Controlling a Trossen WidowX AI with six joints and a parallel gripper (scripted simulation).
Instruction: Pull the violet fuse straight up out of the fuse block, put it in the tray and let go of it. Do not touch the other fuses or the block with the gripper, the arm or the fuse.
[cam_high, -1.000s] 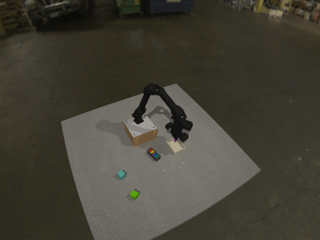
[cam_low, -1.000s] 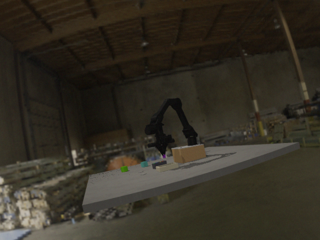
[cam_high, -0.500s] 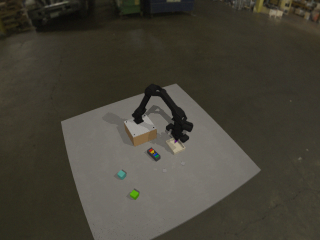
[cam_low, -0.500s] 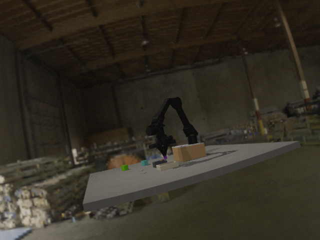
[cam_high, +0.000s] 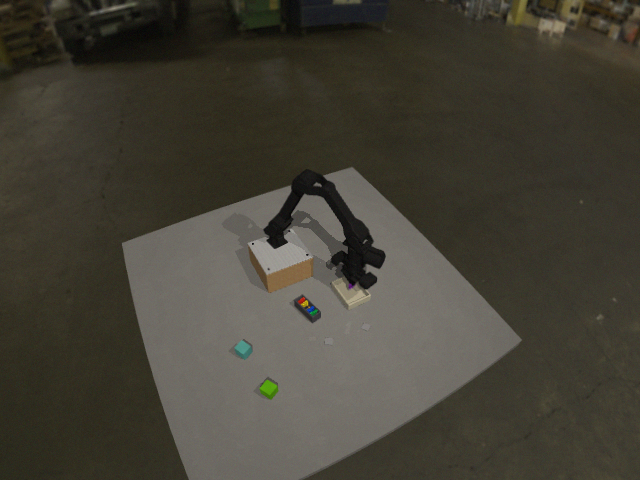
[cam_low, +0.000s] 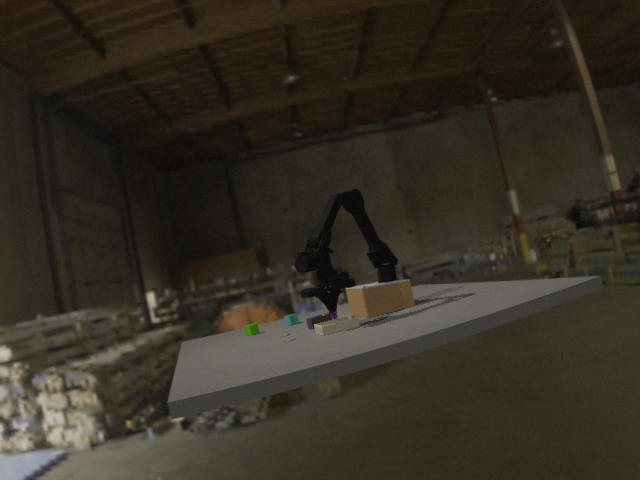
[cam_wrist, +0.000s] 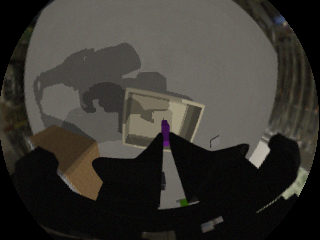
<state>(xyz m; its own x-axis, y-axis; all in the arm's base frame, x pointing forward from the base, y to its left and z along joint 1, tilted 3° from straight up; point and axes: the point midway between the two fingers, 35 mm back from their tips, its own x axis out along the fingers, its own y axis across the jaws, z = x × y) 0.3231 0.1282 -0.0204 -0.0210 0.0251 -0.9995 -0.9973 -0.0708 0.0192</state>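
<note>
One grey mat (cam_high: 413, 335) fills the middle of the top view. Near its centre stands one tan box (cam_high: 281, 266) carrying the single black arm (cam_high: 330, 206), which arches to the right and down. Just right of the box lies one cream tray (cam_high: 356, 299); left of the tray and apart from it sits one dark fuse block (cam_high: 307, 308) with several coloured fuses inside, too small to count. Two cubes lie lower left: one teal cube (cam_high: 242, 349), one green cube (cam_high: 268, 388). The gripper (cam_high: 352, 283) is clenched on the one violet fuse (cam_wrist: 164, 134), held upright above the tray's near edge.
</note>
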